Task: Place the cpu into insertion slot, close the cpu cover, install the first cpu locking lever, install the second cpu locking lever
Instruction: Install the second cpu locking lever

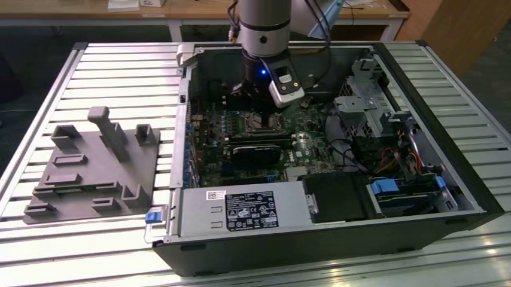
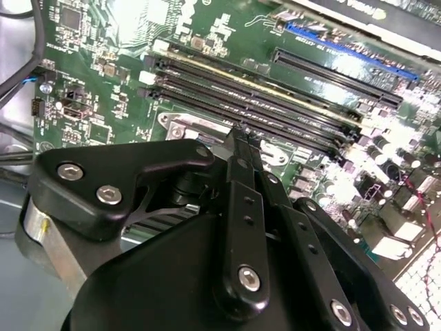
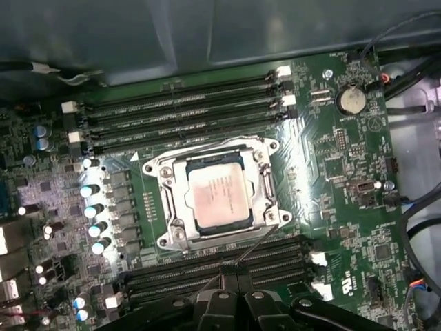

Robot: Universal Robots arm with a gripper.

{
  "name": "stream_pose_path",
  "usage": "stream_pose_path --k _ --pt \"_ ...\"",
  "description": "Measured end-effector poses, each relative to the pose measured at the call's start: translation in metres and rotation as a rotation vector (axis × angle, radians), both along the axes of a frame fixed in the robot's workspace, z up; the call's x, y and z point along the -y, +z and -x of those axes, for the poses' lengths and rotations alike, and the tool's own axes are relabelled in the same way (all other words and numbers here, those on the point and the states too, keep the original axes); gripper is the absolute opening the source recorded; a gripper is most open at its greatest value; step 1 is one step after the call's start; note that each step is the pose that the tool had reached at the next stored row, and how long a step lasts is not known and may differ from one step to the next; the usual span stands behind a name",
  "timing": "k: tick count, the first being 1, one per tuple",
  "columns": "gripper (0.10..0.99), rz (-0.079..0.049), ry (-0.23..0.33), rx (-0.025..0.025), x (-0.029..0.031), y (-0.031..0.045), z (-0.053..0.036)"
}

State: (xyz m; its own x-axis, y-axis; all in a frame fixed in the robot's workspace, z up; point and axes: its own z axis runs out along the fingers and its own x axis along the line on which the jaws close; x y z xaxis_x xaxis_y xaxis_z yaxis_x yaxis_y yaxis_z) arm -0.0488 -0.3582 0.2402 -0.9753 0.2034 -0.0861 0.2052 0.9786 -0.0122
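In the first wrist view the cpu (image 3: 219, 198), pale silver-grey, lies in the insertion slot (image 3: 165, 238). The cpu cover (image 3: 178, 196) is folded down around it, with the chip face showing through its window. One thin wire locking lever (image 3: 256, 243) slants up from the socket's corner to my gripper (image 3: 231, 274), whose fingers are shut on its end. Another lever (image 3: 200, 147) lies along the socket's opposite side. In the second wrist view the gripper (image 2: 238, 138) is closed just above the socket's metal corner (image 2: 185, 128). In the exterior view the gripper (image 1: 254, 100) hangs over the socket (image 1: 259, 124).
Long black memory slots (image 3: 179, 114) flank the socket on both sides. A row of capacitors (image 3: 93, 207) stands beside it. In the exterior view the open computer case (image 1: 319, 239) holds a black card (image 1: 255, 152), drive cages and cables (image 1: 391, 155). A grey fixture (image 1: 92, 167) lies at the exterior view's left.
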Motion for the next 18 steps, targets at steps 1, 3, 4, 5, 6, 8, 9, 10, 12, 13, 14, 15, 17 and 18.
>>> stream_pose_path --k 1,3,4,5,6,8,9,10,12,13,14,15,17,18 --pt "0.106 -0.003 0.0 -0.0001 0.0011 -0.0002 0.001" --pt "0.106 -0.011 0.0 0.0 0.0035 -0.0008 0.0029" --pt "0.106 -0.016 0.0 0.0 0.0048 -0.0012 0.004" --pt "0.106 -0.021 0.0 0.0 0.0062 -0.0016 0.0049" --pt "0.106 -0.026 0.0 -0.0001 0.0076 -0.0021 0.0058" --pt "0.106 -0.038 0.0 -0.0001 0.0103 -0.003 0.0071" --pt "0.106 -0.044 0.0 0.0 0.0117 -0.0036 0.0078" --pt "0.106 -0.051 0.0 0.0 0.0131 -0.0042 0.0086" --pt "0.106 -0.063 0.0 -0.0001 0.0162 -0.0053 0.0101" --pt "0.106 -0.069 0.0 -0.0001 0.0177 -0.006 0.0108" --pt "0.106 -0.075 0.0 0.0 0.0192 -0.0066 0.0115" --pt "0.106 -0.082 0.0 0.0 0.0206 -0.0072 0.0122" --pt "0.106 -0.095 0.0 0.0 0.0234 -0.0083 0.0136" --pt "0.106 -0.103 0.0 -0.0001 0.0246 -0.0087 0.0144"
